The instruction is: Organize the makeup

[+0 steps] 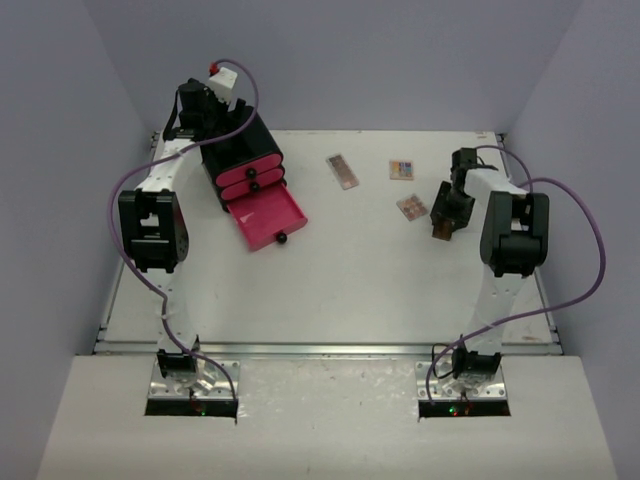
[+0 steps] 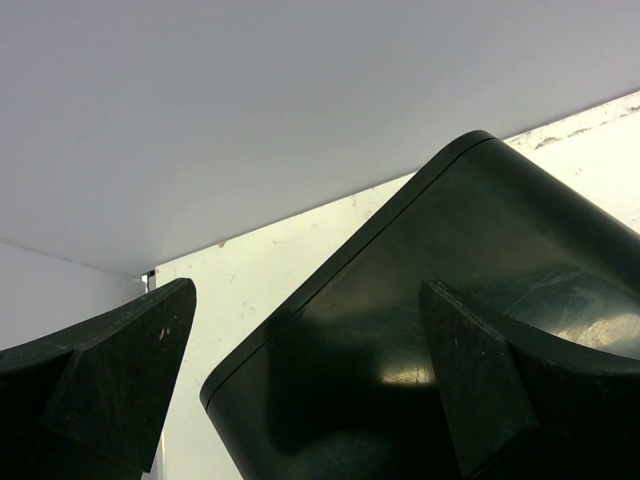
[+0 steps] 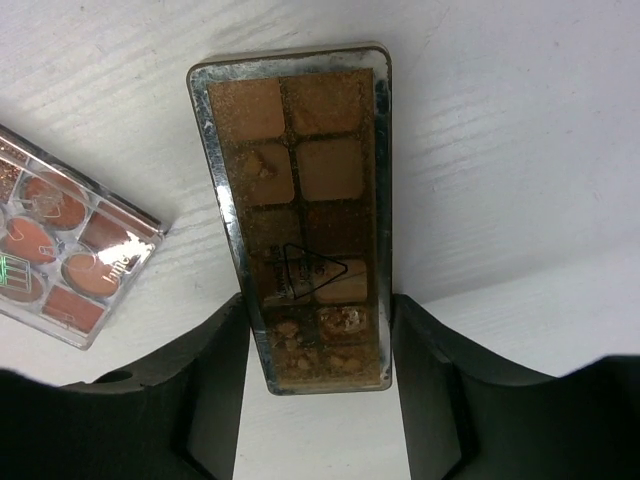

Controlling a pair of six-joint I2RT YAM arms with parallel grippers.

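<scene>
My right gripper (image 1: 443,222) (image 3: 318,385) is shut on the near end of a tan palette (image 3: 298,200), which shows as a brown sliver below the fingers in the top view (image 1: 440,233). A clear palette of round reddish pans (image 3: 60,250) lies just left of it (image 1: 411,207). A multicolour palette (image 1: 402,169) and a long pinkish palette (image 1: 342,171) lie farther back on the table. My left gripper (image 1: 212,100) (image 2: 300,390) is open at the back of the black chest, its right finger (image 2: 480,390) over the chest's top. No round compacts or red stick show.
The black chest (image 1: 240,150) (image 2: 420,300) with pink drawer fronts stands at the back left. Its bottom pink drawer (image 1: 268,218) is pulled out toward the front. The enclosure walls close in the white table (image 1: 350,290) on three sides.
</scene>
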